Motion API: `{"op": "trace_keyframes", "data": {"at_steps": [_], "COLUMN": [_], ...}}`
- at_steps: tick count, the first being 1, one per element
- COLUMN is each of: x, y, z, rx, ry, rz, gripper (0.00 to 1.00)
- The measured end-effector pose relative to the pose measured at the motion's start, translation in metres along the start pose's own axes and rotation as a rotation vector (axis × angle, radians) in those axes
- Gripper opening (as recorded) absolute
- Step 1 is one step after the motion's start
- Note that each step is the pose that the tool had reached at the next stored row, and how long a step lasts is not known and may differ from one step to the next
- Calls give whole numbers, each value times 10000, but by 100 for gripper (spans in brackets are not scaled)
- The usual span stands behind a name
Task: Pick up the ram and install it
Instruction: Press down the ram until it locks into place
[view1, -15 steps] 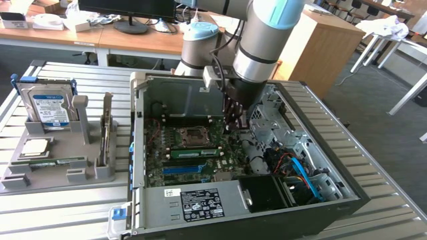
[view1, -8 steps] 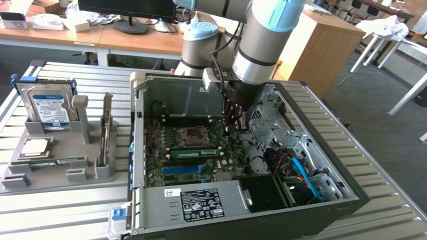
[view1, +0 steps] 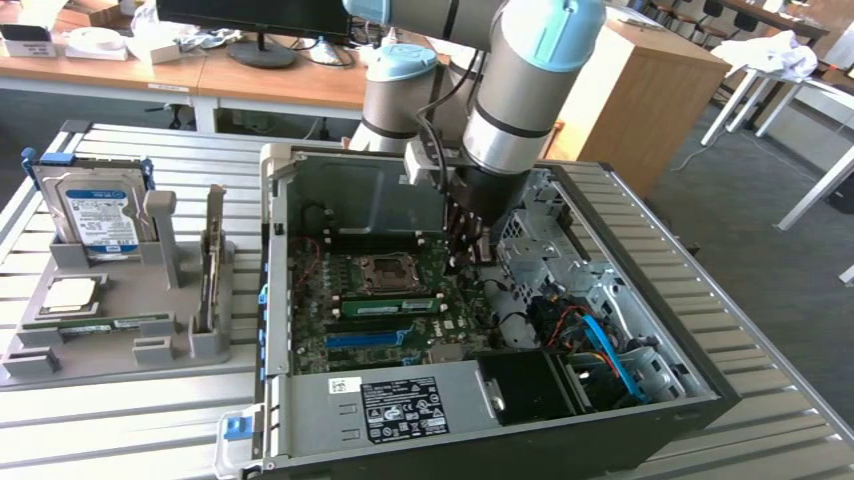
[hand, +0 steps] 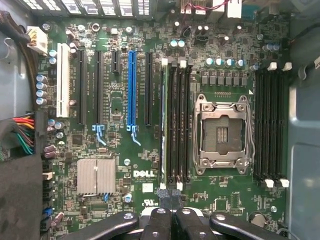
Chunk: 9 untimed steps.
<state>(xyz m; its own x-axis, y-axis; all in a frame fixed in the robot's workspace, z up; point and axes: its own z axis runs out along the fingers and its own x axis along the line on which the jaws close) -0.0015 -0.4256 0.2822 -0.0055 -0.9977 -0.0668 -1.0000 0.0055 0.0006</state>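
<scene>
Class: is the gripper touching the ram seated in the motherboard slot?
Apart. The exterior view shows bare motherboard between the shut gripper and the nearer end of the ram.

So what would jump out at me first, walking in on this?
Probably the big robot arm reaching down into an open computer case on the slatted table. Its tool is shut, just above the green motherboard beside the memory slots. To the exterior view's left, a grey tray holds a hard drive.
</scene>
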Motion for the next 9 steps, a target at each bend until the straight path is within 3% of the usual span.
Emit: {"op": "trace_keyframes", "data": {"at_steps": [9], "x": [5], "y": [0], "z": [79], "rx": [0], "ry": [0], "rz": [0], "gripper": [10]}}
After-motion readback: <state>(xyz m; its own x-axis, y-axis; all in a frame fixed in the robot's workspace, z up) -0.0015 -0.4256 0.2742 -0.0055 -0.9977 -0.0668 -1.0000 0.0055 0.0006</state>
